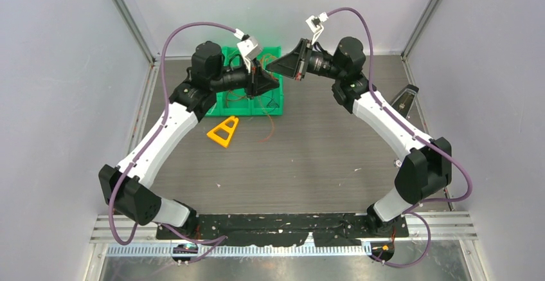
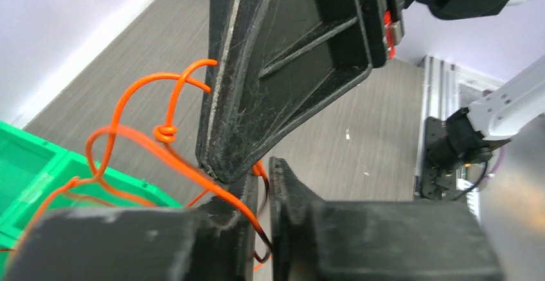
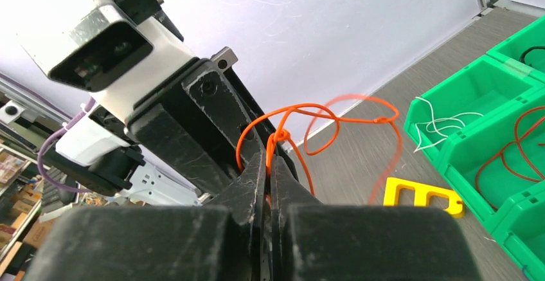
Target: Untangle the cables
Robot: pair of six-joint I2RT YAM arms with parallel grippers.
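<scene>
A tangled orange cable (image 2: 138, 141) with a small knot (image 2: 165, 132) is held in the air between both grippers. My left gripper (image 2: 265, 172) is shut on it; the strand runs down through the narrow gap between its jaws. My right gripper (image 3: 268, 159) is shut on the same cable (image 3: 308, 110) just below the knot (image 3: 281, 135). In the top view the left gripper (image 1: 265, 80) and the right gripper (image 1: 272, 67) meet tip to tip above the green bin (image 1: 234, 104). A thin orange strand (image 1: 270, 125) hangs down to the table.
The green bin (image 3: 495, 133) has compartments holding white wires (image 3: 440, 126) and a red-orange wire (image 3: 514, 149). A yellow triangular frame (image 1: 223, 131) lies on the table in front of the bin. A dark stand (image 1: 405, 98) is at the right wall.
</scene>
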